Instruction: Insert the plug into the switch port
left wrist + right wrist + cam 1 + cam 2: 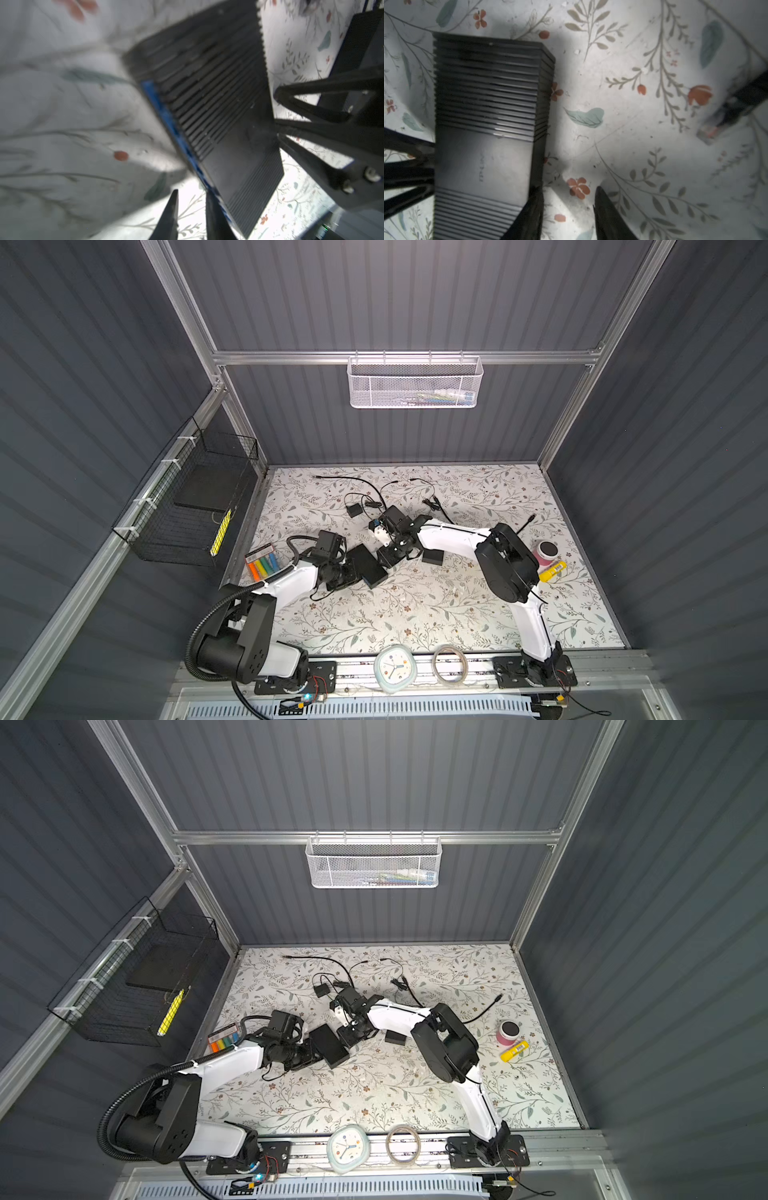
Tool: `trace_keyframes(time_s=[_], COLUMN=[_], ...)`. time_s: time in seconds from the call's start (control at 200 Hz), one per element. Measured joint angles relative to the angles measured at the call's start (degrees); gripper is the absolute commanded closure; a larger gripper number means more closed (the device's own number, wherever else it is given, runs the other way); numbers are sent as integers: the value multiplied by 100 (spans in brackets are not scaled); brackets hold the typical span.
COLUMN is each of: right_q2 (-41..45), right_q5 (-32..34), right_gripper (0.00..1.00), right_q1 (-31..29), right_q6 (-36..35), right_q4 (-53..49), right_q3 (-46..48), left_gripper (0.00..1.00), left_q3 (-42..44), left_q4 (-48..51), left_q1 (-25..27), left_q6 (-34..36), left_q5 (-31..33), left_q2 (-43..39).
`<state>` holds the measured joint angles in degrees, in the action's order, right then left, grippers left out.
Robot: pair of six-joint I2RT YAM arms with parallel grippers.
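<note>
Hovering low over the black box (367, 568), flat on the floral mat (415, 614) at nine o'clock from its middle. My left pincer (192, 193) stands slightly apart at the box's eight o'clock side, by the blue strip (166, 116), with only mat between its tips. My right pincer (569, 188) is apart too, one fingertip (533, 209) against the two o'clock edge. The plug (710, 128), blurred, sits beside it, ungripped. I cannot make out the port.

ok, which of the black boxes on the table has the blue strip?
The biggest, ribbed box, mid-table; a blue strip runs along one long side. The small block by the right arm and the small adapter farther back are plain black.
</note>
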<state>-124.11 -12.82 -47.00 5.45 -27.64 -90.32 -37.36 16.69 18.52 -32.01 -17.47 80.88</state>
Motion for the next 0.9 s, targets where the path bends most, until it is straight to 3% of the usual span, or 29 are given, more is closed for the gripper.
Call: trace_keyframes(time_s=[0.185,0.345,0.575,0.9], right_q2=[433,553,-590,-1473], right_q5=[57,372,907,1268], right_gripper=[46,42,48,48], right_q1=[295,804,1003,872], right_q6=[179,487,938,1384], right_q4=[-74,-20,-219,-826], right_q3=[190,-129,-1631,-2645], left_gripper=[52,50,48,38], left_q3=[-640,-1093,-1088,-1075], left_q4=[269,396,544,605], left_q1=[-629,-817,-813,-890], left_q6=[332,514,588,682], left_q5=[306,546,678,874], left_q2=[-262,-540,-669,-1025])
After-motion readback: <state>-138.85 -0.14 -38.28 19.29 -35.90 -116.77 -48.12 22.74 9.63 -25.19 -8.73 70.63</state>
